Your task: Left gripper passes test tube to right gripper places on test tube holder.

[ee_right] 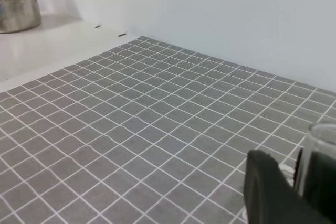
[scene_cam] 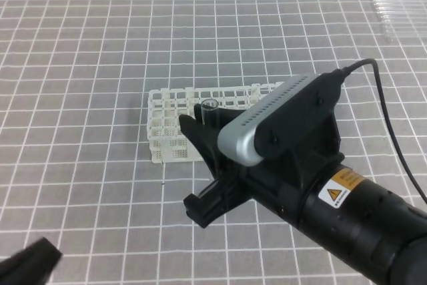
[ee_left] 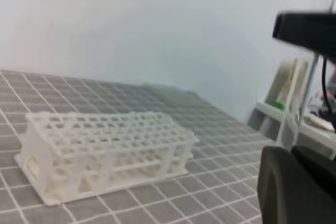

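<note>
The right claw (scene_cam: pixel 200 165) reaches in from the lower right of the high view, black fingers under a perforated silver-grey housing, on a thick black arm with a yellow warning label (scene_cam: pixel 340 188). It pinches the test tube (scene_cam: pixel 209 113) between its fingers; the tube stands about upright, its open round rim just above the upper finger. In the right wrist view the clear tube (ee_right: pixel 321 150) shows at the right edge, just beside a dark finger (ee_right: pixel 270 192).

The left claw (scene_cam: pixel 30 261) appears only as a black tip in the lower left corner of the high view, well apart from the tube and holding nothing; its jaws are pressed together.

Directly behind the right claw and the tube sits the test tube holder (scene_cam: pixel 173 115), a white lattice rack of small square holes, partly hidden by the fingers and housing. The high view does not show whether the tube touches the rack. The left wrist view shows the same rack (ee_left: pixel 105 150) standing flat, to the left of the dark claw body at that view's lower right.

The counter (scene_cam: pixel 80 98) is covered by a grey sheet with a white square grid. Beyond it rises a plain pale wall. Far from the claw, a steel pot (ee_right: pixel 18 6) with a lid sits on a white ledge in the right wrist view, and clear tubes (scene_cam: pixel 400 8) lie at the far right edge of the high view.
</note>
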